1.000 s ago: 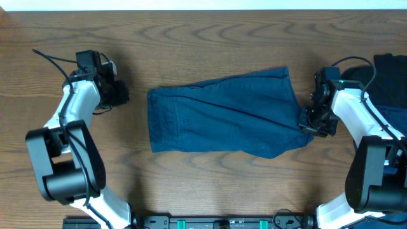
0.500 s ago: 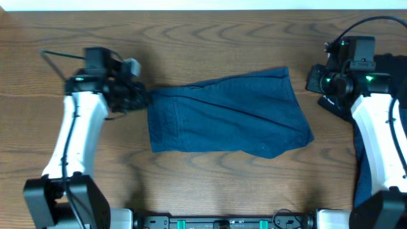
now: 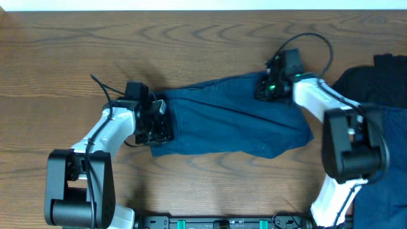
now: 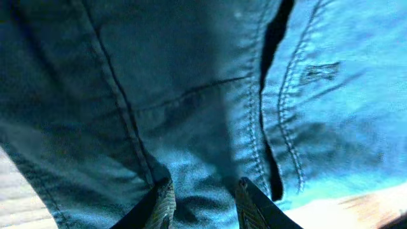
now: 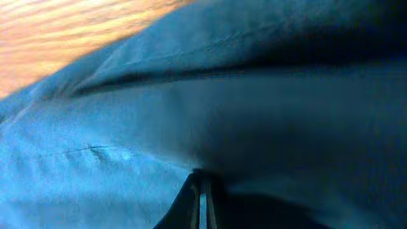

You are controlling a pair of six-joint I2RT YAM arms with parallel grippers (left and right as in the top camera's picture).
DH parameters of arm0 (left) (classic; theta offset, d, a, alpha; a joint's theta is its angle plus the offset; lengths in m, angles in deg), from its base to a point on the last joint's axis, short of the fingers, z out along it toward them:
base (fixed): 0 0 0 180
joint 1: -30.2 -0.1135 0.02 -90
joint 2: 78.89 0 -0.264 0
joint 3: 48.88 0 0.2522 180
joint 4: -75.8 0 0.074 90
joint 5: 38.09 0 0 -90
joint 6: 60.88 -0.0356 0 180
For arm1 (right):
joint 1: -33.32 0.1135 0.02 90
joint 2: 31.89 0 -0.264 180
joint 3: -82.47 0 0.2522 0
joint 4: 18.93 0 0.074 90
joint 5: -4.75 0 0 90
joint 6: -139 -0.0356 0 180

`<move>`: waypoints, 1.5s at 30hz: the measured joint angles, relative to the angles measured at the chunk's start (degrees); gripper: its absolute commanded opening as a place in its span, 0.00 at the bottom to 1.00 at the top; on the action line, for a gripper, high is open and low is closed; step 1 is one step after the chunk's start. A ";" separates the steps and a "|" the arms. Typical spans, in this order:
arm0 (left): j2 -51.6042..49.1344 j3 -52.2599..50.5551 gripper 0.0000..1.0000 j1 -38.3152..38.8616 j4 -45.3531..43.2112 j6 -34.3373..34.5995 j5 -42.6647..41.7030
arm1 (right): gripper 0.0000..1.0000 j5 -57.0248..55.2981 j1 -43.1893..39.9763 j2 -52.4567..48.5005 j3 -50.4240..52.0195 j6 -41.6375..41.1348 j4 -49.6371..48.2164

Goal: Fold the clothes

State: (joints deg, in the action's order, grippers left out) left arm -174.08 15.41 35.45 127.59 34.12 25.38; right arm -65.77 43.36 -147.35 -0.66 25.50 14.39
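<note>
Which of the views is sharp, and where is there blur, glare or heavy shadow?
Overhead: sharp, evenly lit, denim shorts clear. Left wrist: stitching crisp, table washed out at bottom. Right wrist: soft focus, deep shadow lower right, table glows orange.

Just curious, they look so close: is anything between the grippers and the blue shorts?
Nothing visible. The left gripper is at the shorts' left end, the right gripper at their upper right corner; the black garment lies off to the side.

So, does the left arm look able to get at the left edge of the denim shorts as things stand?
Probably yes: the left end effector sits right over that edge of the denim shorts, fingers apart, with nothing in between.
</note>
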 measured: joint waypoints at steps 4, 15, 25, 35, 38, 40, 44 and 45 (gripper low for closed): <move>0.00 -0.96 0.34 0.02 0.33 0.79 1.53 | 0.01 0.04 -0.44 -2.91 -0.17 -3.65 -10.14; 0.00 -1.01 0.35 0.07 1.18 1.03 4.13 | 0.25 6.45 -12.46 -5.42 -1.86 -9.11 -22.18; 0.02 -1.01 0.35 0.07 1.20 1.05 4.90 | 0.44 17.09 -14.64 -2.38 -2.80 0.72 -8.28; 0.02 -1.01 0.36 0.07 1.33 1.05 5.09 | 0.01 8.28 -9.97 -2.43 -2.82 6.49 -8.22; 0.02 -1.01 0.36 0.07 1.38 1.05 5.29 | 0.01 8.90 -9.88 -2.45 -2.82 5.77 -10.88; 0.02 -1.01 0.36 0.07 1.42 1.05 5.40 | 0.01 10.86 -10.25 -2.45 -2.82 3.72 -14.60; 0.04 -1.01 0.36 0.07 1.81 1.05 6.08 | 0.01 15.32 -12.04 -2.45 -2.99 -3.80 -23.67; 0.04 -1.01 0.36 0.07 1.92 1.03 6.19 | 0.01 15.91 -12.63 -2.45 -2.99 -5.79 -24.94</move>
State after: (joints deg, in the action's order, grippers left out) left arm -174.04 14.40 35.52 129.51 35.14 31.57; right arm -49.85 30.73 -149.80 -3.65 19.71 -10.55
